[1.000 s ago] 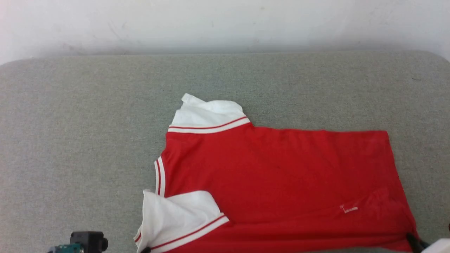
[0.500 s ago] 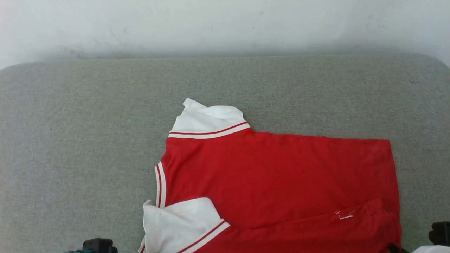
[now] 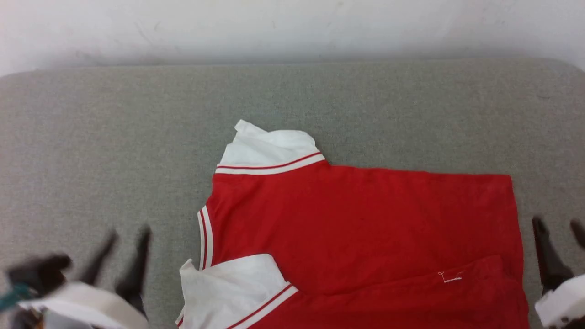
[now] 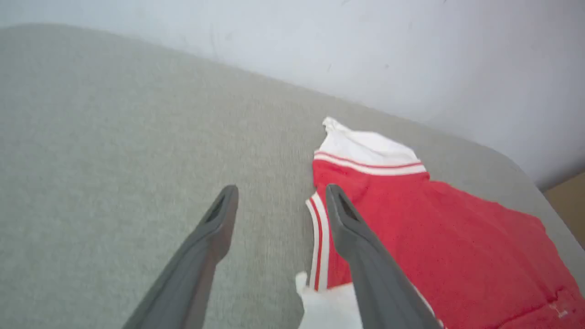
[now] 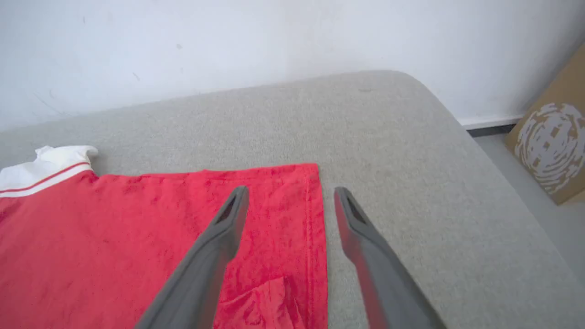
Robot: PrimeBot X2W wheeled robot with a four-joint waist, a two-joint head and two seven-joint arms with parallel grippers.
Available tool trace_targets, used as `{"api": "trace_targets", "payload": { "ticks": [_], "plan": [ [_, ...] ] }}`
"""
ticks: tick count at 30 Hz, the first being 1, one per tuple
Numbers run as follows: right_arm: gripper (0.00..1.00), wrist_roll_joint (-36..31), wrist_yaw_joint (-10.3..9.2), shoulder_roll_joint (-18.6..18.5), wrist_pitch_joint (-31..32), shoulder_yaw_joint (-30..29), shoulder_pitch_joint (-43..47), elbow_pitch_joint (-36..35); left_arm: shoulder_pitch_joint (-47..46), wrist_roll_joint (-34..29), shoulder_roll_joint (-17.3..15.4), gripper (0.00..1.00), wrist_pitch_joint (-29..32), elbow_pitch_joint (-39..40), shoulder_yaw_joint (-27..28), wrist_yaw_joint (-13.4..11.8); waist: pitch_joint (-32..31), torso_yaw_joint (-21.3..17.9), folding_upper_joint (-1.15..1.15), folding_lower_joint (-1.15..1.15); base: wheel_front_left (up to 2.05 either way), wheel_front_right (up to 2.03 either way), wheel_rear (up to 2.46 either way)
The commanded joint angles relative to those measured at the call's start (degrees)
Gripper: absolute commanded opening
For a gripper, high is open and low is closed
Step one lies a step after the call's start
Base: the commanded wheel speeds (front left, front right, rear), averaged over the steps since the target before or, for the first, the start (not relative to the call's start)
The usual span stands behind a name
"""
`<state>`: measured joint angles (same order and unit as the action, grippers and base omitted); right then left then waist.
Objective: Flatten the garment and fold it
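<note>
Here, the robot's left hand point(image 3: 128, 235), its two long dark fingers spread wide and gripping nothing, is hovering over bare cloth just left of the collar end, while the right hand point(image 3: 558, 224), equally agape and empty, is hanging just beside the hem. Between them the red jersey T-shirt with white sleeves and striped trim point(image 3: 356, 219) is lying plain side up on the grey fabric-covered worktop point(image 3: 320, 100), its near long edge point(image 3: 411, 292) turned over onto the body. The job now looks to be the next lengthwise fold. Doing it well is going to mean pinching both ends at matching points, lifting together, keeping the cloth taut and laying the edge down parallel to the existing crease. The rumpled far white sleeve point(image 3: 269, 148) is asking to be tucked flat first. The left hand is blurring in the head view, but its tips are not touching the worktop. The shirt's nearest edge is running off the bottom of that view, and whatever is lying under the turned-over strip is hidden.
</note>
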<state>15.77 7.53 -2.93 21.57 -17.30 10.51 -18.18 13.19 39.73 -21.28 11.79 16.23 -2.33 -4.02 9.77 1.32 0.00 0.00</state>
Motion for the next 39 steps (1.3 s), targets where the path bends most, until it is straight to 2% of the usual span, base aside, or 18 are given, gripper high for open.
{"api": "trace_targets", "payload": {
  "ticks": [1,4,7,10,14,18,23,24,29,33,37,38,39],
  "plan": [
    [1.0,-0.8,-0.04,0.05,-2.76,0.7,-2.19,-1.2,-4.91,-2.83,-0.84,1.0,-3.74,1.45,1.86,-0.42,2.62,-0.42,0.0,0.0,0.0,0.0,0.0],
    [1.0,-1.07,-0.04,0.05,-6.51,2.93,-4.7,-1.94,-13.47,-8.62,-2.36,1.0,-9.15,1.75,3.44,-1.7,5.81,-0.83,0.0,0.0,0.0,0.0,0.0],
    [1.0,-1.63,-0.04,0.05,-8.77,4.77,-6.55,-2.14,-24.05,-12.56,-4.58,1.0,-10.65,0.02,1.98,-0.77,9.32,-0.87,0.0,0.0,0.0,0.0,0.0],
    [1.0,-2.27,-0.04,0.05,-10.02,5.79,-8.09,-1.82,-34.99,-15.26,-7.76,1.0,-7.44,-4.47,-2.29,2.91,12.65,-0.95,0.0,0.0,0.0,0.0,0.0],
    [1.0,-2.69,-0.04,0.05,-11.13,6.78,-9.89,-0.73,-48.02,-16.43,-9.78,1.0,-0.59,-11.84,-9.7,8.85,15.58,-1.53,0.0,0.0,0.0,0.0,0.0],
    [1.0,-2.55,-0.04,0.05,-11.83,7.7,-11.23,0.36,-56.77,-14.17,-10.46,1.0,6.53,-18.14,-17.75,11.16,17.54,-2.65,0.0,0.0,0.0,0.0,0.0],
    [1.0,-2.33,-0.04,0.05,-11.93,8.51,-12.3,1.4,-62.95,-6.92,-13.15,1.0,12.22,-22.37,-29.01,11.47,19.8,-4.27,0.0,0.0,0.0,0.0,0.0],
    [1.0,-2.33,-0.04,0.05,-11.93,8.51,-12.3,1.4,-62.95,-6.92,-13.15,1.0,12.22,-22.37,-29.01,11.47,19.8,-4.27,0.0,0.0,0.0,0.0,0.0],
    [1.0,-2.07,-0.04,0.05,-11.96,9.09,-13.02,1.73,-67.08,-0.61,-19.93,1.0,16.31,-23.63,-41.08,11.49,22.07,-6.13,0.0,0.0,0.0,0.0,0.0],
    [1.0,-1.83,-0.04,0.05,-12.19,8.87,-13.19,1.57,-70.05,2.19,-23.49,1.0,15.46,-25.48,-46.27,11.49,23.55,-7.04,0.0,0.0,0.0,0.0,0.0],
    [1.0,-1.72,-0.04,0.05,-12.3,8.76,-13.23,1.41,-71.4,4.18,-23.78,1.0,13.37,-29.57,-48.53,11.49,24.34,-7.37,0.0,0.0,0.0,0.0,0.0],
    [1.0,-1.7,-0.04,0.05,-12.27,8.73,-13.27,1.38,-71.55,4.8,-23.64,0.95,13.25,-30.45,-49.09,11.49,24.44,-7.38,0.0,0.0,0.0,0.0,0.0],
    [1.0,-1.69,-0.04,0.05,-12.21,8.69,-13.35,1.35,-71.71,5.31,-23.59,0.7,13.08,-30.76,-50.06,11.5,24.51,-7.39,0.0,0.0,0.0,0.0,0.0]
  ]
}}
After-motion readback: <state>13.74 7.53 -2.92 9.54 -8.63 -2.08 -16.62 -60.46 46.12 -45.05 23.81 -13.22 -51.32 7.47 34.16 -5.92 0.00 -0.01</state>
